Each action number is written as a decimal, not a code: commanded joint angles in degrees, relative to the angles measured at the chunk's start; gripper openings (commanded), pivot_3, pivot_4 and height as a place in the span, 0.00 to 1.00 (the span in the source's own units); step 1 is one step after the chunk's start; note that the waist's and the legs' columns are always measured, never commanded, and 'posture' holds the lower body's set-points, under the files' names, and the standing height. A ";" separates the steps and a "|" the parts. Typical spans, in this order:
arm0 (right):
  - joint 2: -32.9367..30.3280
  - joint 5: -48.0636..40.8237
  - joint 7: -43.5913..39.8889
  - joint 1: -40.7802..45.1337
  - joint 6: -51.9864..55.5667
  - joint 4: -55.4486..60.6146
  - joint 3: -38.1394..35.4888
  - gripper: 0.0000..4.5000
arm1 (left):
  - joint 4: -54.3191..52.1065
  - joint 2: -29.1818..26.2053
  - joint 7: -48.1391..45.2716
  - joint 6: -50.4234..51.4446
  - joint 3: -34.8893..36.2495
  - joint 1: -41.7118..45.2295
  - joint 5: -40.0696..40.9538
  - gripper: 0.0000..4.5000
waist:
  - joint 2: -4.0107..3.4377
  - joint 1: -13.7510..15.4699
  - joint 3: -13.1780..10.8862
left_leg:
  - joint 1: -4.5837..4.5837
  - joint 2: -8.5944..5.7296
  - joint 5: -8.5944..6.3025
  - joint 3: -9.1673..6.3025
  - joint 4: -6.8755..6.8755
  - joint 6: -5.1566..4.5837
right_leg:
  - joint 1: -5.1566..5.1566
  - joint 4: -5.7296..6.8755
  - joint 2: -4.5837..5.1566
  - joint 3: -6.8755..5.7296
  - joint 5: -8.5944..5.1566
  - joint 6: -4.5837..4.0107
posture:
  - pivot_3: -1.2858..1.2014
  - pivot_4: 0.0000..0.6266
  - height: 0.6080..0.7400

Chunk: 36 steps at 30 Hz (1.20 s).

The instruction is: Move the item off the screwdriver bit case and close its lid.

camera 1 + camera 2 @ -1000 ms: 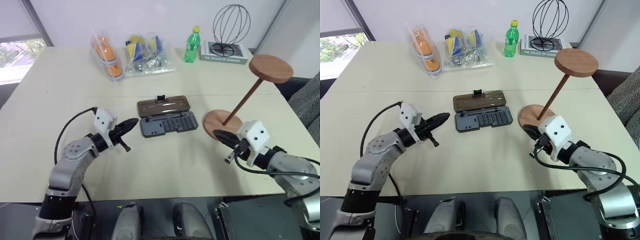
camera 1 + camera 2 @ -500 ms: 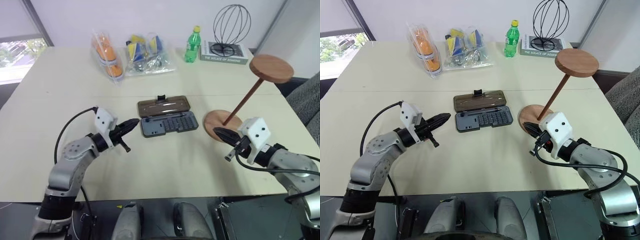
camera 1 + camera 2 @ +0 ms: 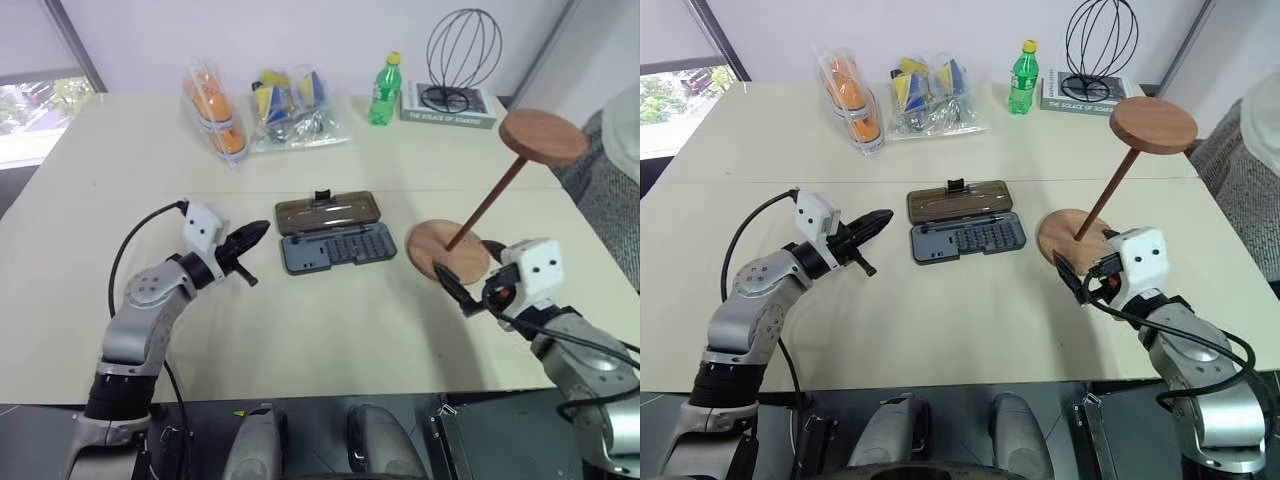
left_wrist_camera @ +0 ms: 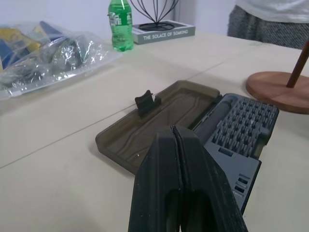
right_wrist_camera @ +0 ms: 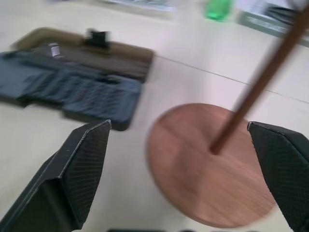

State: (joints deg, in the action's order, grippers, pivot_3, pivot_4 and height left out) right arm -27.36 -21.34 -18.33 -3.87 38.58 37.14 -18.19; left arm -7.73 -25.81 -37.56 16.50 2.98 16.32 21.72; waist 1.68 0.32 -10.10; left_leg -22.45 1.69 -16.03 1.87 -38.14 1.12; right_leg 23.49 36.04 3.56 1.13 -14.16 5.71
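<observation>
The wooden stand, the item, rests on the table to the right of the case, with its round base flat and its disc top high on the slanted rod. The dark grey screwdriver bit case lies open, and its smoky brown lid lies flat behind it with the latch tab up. My left gripper is shut and empty, pointing at the case from its left; the fingers are pressed together. My right gripper is open just before the base's near edge, holding nothing.
At the table's far side are a bag of orange things, a clear bag of blue and yellow things, a green bottle and a book with a black wire sphere. A person stands at the right edge.
My right gripper has opened, rolled and drawn a little right from the stand's base. My left gripper has edged slightly away from the case. A person has come into view at the right.
</observation>
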 commanded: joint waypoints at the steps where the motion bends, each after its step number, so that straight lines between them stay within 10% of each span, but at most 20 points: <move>1: 2.14 0.67 6.08 4.30 1.40 2.20 -2.10 0.99 | -0.52 0.37 -0.30 -1.37 -0.32 1.62 -0.59 0.00 | 0.00 -0.07 0.00 | 0.00 0.00 0.00 0.00 0.00 0.00 | 0.01 0.00 0.00 0.00 0.00 0.00 | 0.52 0.24 1.00; 19: 8.57 7.43 15.22 18.17 -5.40 -17.42 1.83 0.99 | -2.20 1.24 2.16 -2.66 -0.87 1.39 -3.74 0.00 | -0.03 -0.59 -0.02 | -0.03 -0.01 0.00 0.03 0.02 0.00 | 0.04 0.01 -0.03 0.01 0.01 0.03 | 0.52 0.24 1.00; 29: 9.16 9.71 15.43 20.33 -9.53 -22.28 3.83 0.01 | -3.51 2.37 4.74 -3.27 -1.09 0.04 -5.00 0.00 | -0.08 -1.07 -0.04 | -0.03 0.01 0.00 0.01 0.03 0.00 | 0.06 0.04 -0.03 0.01 0.03 0.05 | 0.52 0.24 1.00; 36: 7.26 11.81 16.25 21.26 -10.69 -23.37 2.70 0.01 | -3.04 2.99 5.27 -3.64 -1.70 0.37 -5.61 0.00 | -0.10 -0.98 -0.05 | -0.05 0.00 0.00 0.01 0.04 -0.01 | 0.06 0.03 0.00 0.01 0.03 0.05 | 0.52 0.24 1.00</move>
State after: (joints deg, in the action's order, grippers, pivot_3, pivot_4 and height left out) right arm -18.34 -11.28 -3.09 16.30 29.46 13.15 -13.46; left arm -9.14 -22.88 -32.46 14.23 1.09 16.25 16.39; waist 1.58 -0.66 -10.15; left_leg -22.50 1.69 -16.03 1.88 -38.10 1.11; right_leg 23.54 36.07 3.55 1.14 -14.14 5.76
